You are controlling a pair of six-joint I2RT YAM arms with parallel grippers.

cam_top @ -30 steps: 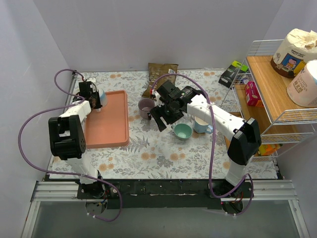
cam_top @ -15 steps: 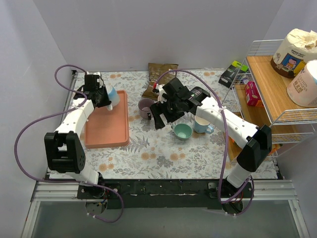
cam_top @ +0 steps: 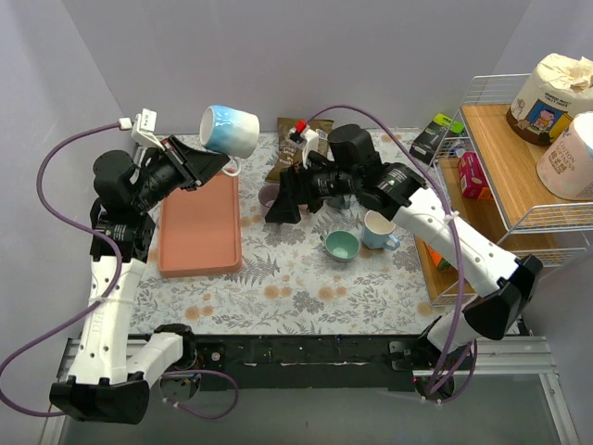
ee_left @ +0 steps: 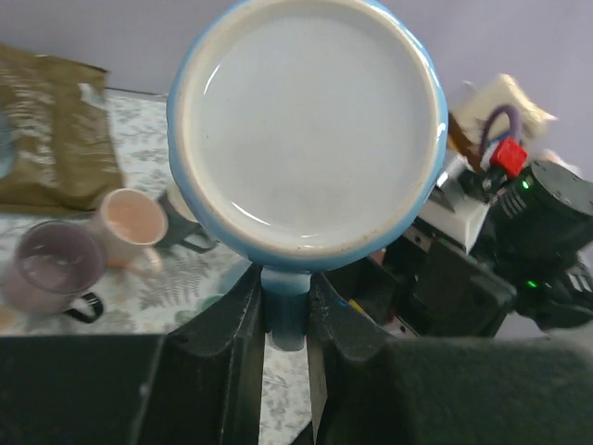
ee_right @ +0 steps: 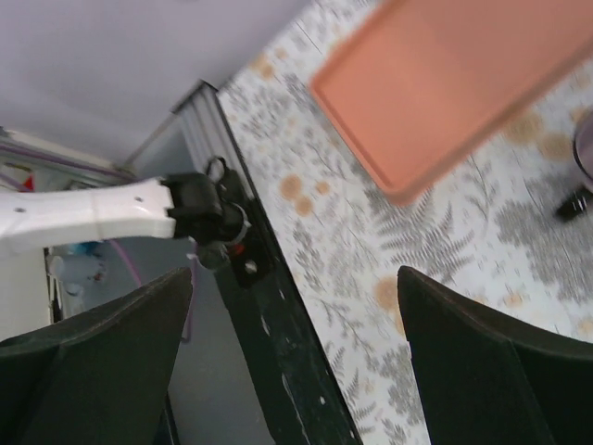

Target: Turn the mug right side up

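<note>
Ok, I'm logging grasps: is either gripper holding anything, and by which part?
The left gripper holds the blue mug by its handle, pinched between its two fingers. The right gripper is open and holds nothing.

Three views: one overhead, two on the wrists.
The top camera looks steeply down over the whole worktop (cam_top: pixel 306 287) from its near edge. The left wrist camera sits tight against the blue mug (ee_left: pixel 306 130). The right wrist camera looks down from height on the orange tray (ee_right: pixel 463 83), also seen overhead.

Tray (cam_top: pixel 199 232) L on table (cam_top: pixel 306 297), 5 cups (cam_top: pixel 341 246) R of it, pouch (cam_top: pixel 283 159) behind, rack (cam_top: pixel 500 176) far R
</note>
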